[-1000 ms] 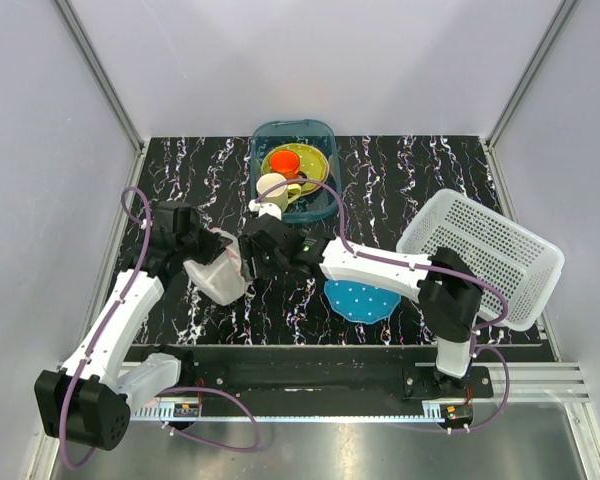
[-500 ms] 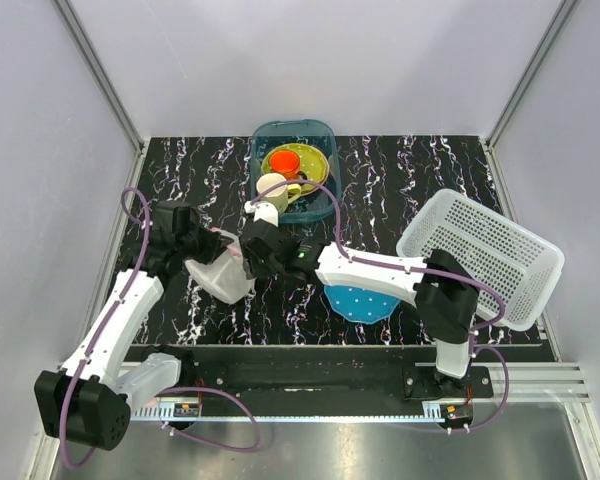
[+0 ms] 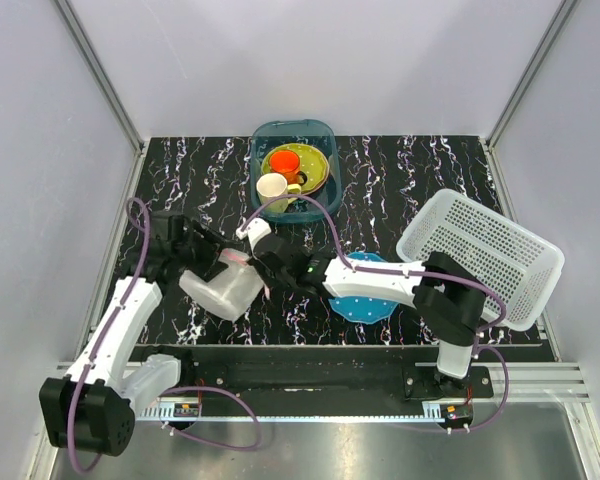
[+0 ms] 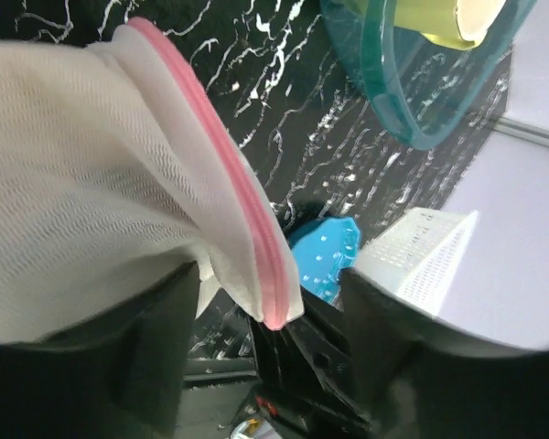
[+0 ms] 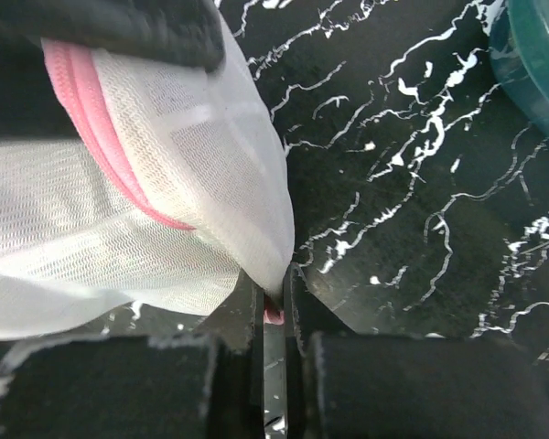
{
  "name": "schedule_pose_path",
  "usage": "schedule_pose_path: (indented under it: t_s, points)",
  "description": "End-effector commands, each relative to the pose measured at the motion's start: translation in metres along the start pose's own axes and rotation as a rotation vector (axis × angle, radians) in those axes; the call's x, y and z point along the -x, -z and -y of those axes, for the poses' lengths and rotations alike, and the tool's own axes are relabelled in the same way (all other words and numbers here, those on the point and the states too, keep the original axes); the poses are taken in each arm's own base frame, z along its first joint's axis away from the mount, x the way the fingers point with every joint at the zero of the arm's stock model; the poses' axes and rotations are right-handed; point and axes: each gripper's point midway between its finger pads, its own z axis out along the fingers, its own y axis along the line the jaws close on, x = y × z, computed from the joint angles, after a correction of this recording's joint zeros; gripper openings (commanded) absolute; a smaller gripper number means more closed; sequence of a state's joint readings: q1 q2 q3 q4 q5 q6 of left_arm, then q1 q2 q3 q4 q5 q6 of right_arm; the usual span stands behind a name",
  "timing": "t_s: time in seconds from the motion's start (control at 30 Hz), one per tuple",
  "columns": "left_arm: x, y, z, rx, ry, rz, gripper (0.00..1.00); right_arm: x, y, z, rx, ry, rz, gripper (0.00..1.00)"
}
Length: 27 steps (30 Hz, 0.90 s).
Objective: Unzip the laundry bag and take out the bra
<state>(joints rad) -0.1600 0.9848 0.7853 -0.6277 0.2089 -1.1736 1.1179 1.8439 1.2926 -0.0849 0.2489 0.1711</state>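
Laundry bag (image 3: 220,290) front-left on table (image 3: 400,170); light, limp mesh, likely slippery. Right claw (image 5: 273,315) clenched on its pink zipper trim (image 5: 82,119): best hold. Left claw (image 4: 270,320) released, straddling rim. Bra unseen.

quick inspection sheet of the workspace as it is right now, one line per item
surface: black white-veined tabletop, no spills seen
job's things: white mesh laundry bag with pink zipper trim front left, visible zipper closed; bra not seen
clutter: teal plastic tub holding dishes at back; blue dotted plate; white perforated plastic basket at right
grippers: left gripper open, bag edge between its jaws; right gripper shut on bag's pink zipper end
cables: purple cables along both arms
surroundings: pale grey enclosure walls
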Motion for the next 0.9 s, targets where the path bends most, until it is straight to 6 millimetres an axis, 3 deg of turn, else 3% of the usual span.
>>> schedule_pose_path:
  t_s: [0.0,0.07,0.23,0.4,0.43,0.47,0.5,0.53,0.57,0.63,0.7,0.73,0.77,0.8,0.83,0.87]
  points:
    - [-0.010,0.022,0.013,-0.137,-0.106,-0.111,0.79,0.032,0.019,0.016,-0.030,0.140,0.110,0.00]
    - [-0.009,0.026,0.011,-0.134,-0.111,-0.130,0.98,0.034,0.023,0.024,-0.050,0.201,0.121,0.00]
    - [0.001,0.026,0.020,-0.139,-0.141,-0.137,0.99,0.051,0.035,0.025,-0.050,0.237,0.179,0.00]
    - [-0.004,0.017,0.028,-0.162,-0.145,-0.219,0.97,0.059,0.045,0.031,-0.074,0.249,0.218,0.00]
    - [-0.004,0.014,0.029,-0.176,-0.147,-0.221,0.90,0.061,0.046,0.032,-0.083,0.257,0.228,0.00]
    - [-0.003,0.011,0.029,-0.175,-0.138,-0.222,0.75,0.061,0.046,0.033,-0.089,0.261,0.229,0.00]
    - [-0.001,0.010,0.029,-0.174,-0.137,-0.212,0.55,0.061,0.046,0.036,-0.099,0.263,0.231,0.00]
    - [0.000,0.008,0.028,-0.169,-0.134,-0.204,0.11,0.060,0.045,0.039,-0.117,0.271,0.228,0.00]
    - [0.001,0.005,0.027,-0.161,-0.129,-0.202,0.00,0.060,0.045,0.041,-0.129,0.271,0.223,0.00]
    - [0.002,0.005,0.029,-0.165,-0.128,-0.201,0.00,0.061,0.047,0.053,-0.173,0.220,0.194,0.09]
    - [0.003,0.006,0.029,-0.172,-0.124,-0.185,0.00,0.065,0.057,0.058,-0.125,0.107,0.177,0.29]
    - [0.005,0.007,0.031,-0.177,-0.124,-0.173,0.00,0.069,0.060,0.076,-0.126,0.030,0.179,0.43]
    - [0.006,0.006,0.029,-0.173,-0.120,-0.159,0.00,0.072,0.065,0.082,-0.105,-0.035,0.182,0.51]
    - [0.007,0.008,0.031,-0.186,-0.125,-0.147,0.00,0.076,0.077,0.076,-0.026,-0.159,0.184,0.54]
    - [0.007,0.007,0.030,-0.186,-0.119,-0.145,0.00,0.080,0.082,0.095,-0.030,-0.248,0.190,0.54]
    - [0.007,0.006,0.028,-0.182,-0.110,-0.145,0.00,0.087,0.092,0.096,-0.002,-0.316,0.209,0.55]
